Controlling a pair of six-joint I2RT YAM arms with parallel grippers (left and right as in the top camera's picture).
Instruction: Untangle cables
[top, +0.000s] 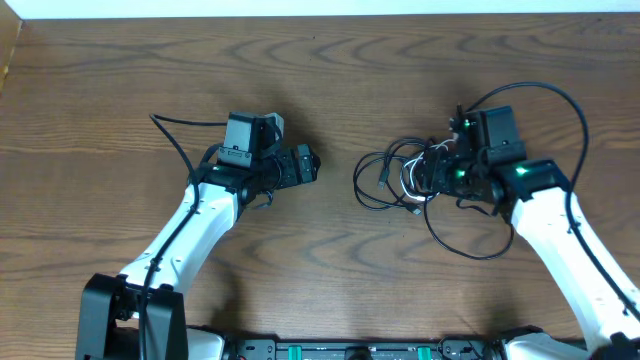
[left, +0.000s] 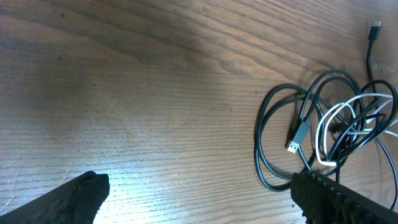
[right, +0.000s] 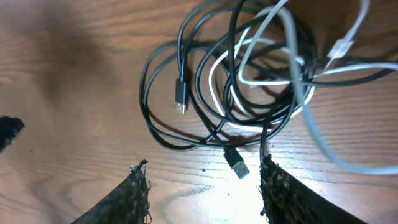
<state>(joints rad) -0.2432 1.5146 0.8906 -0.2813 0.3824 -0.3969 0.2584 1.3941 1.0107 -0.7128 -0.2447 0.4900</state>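
- Left end effector (left: 196, 186): two dark, coarse-textured fingers (left: 81, 196) fill the lower corners of the left wrist view. They are spread wide, with only bare wood between them.
- Left arm (top: 190, 235): smooth white shells joined by boxy black joints, reaching in from the lower left.
- Tabletop (top: 100, 100): brown wood with wavy, looping grain and a soft sheen where the light falls.
- Cables (top: 395, 180): they lie on the tabletop right of centre, well apart from the left end effector and just in front of the right one. They are thin, round cords heaped in loose, overlapping loops.
- Black cords (right: 145, 102): glossy, forming the wider outer rings of the tangle.
- White cord (right: 214, 87): it threads through the black loops near the middle.
- Plugs: a flat, rectangular, metal-tipped plug (right: 236, 165) rests on the wood at the near edge of the tangle. A slimmer plug (right: 180, 96) lies inside a black loop.
- Right end effector (right: 202, 183): dark fingers (right: 134, 193) with ragged, fuzzy edges stand apart and pinch nothing. The tangle sits just past their tips.
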